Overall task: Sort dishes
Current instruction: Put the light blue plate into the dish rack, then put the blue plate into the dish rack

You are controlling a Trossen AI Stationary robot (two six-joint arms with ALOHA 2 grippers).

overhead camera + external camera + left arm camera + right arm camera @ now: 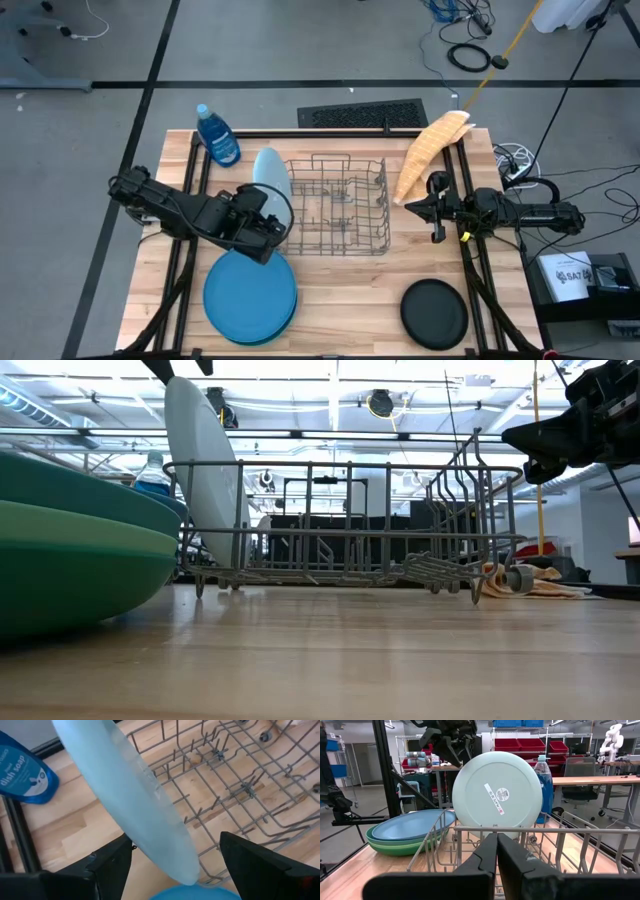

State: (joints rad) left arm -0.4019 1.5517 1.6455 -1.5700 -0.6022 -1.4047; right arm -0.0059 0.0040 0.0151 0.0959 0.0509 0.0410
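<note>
- the light blue plate (272, 172) is seen on edge at the left end of the grey wire rack (340, 205), its rim line running across the rack's width.
- the left gripper (262, 222) is held just above that rim, jaws spread wide, nothing pinched.
- the stack of plates (250, 293) lies nearer this arm.
- the right gripper (415, 207) is parked beyond the rack's far end, jaws pressed together.

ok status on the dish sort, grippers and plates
Left gripper open around light blue plate, which stands upright in wire rack. Right gripper shut, empty, beside rack. Stacked plates and black plate on table. Nothing blocking.
</note>
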